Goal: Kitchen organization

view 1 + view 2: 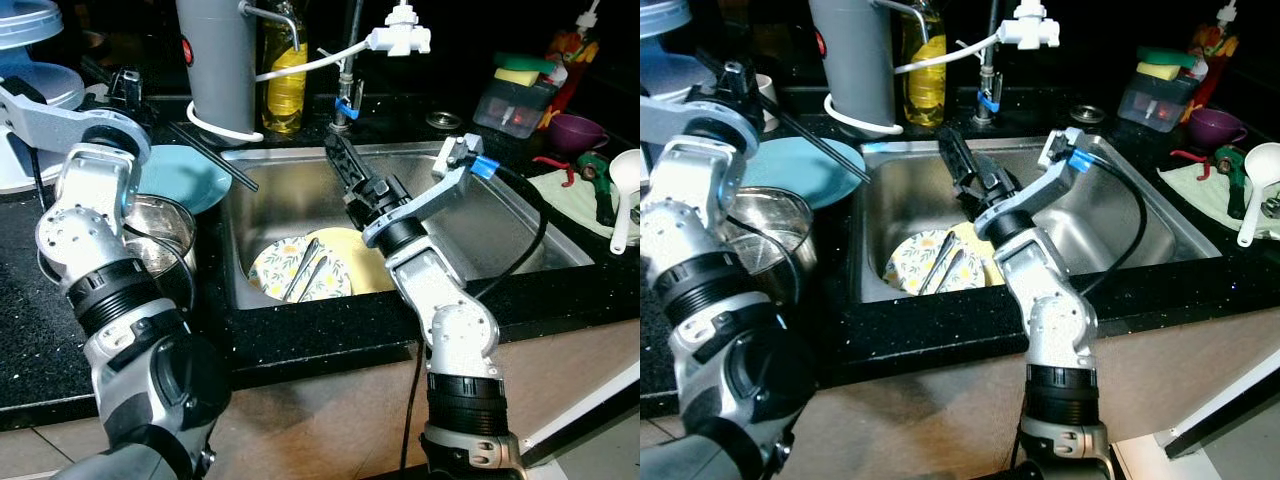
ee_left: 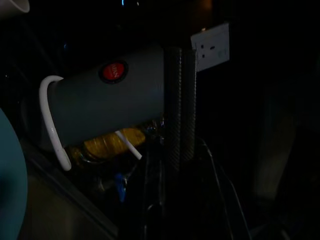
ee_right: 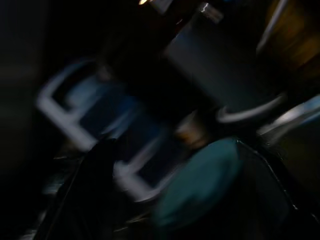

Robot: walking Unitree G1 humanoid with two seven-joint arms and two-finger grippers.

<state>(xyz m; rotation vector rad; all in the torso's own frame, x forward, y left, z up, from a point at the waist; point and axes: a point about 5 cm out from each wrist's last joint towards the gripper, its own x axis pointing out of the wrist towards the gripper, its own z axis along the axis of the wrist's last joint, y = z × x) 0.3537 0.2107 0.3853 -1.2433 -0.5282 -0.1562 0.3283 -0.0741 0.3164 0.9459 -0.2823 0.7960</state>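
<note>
Blur smears the right wrist view badly. Right gripper (image 1: 338, 150) hangs over the sink (image 1: 500, 215), fingers hard to read. Floral plate (image 1: 290, 268) holding two utensils lies inside it.

Black speckled tabletop (image 1: 300, 345) with a steel sink (image 1: 500, 215) set into it. In the sink: floral plate (image 1: 290, 270) with two utensils lying across it, overlapping a plain yellow plate (image 1: 365, 265). On the tabletop left of the sink: steel pot (image 1: 165, 235), teal plate (image 1: 190, 175) behind it partly over the sink edge. Behind the sink: grey jug (image 1: 215, 65), yellow bottle (image 1: 285, 85), tap base. Right of the sink: container with sponges (image 1: 515, 95), purple cup (image 1: 575, 130), white ladle (image 1: 625, 195) on a cloth (image 1: 570, 195)
</note>
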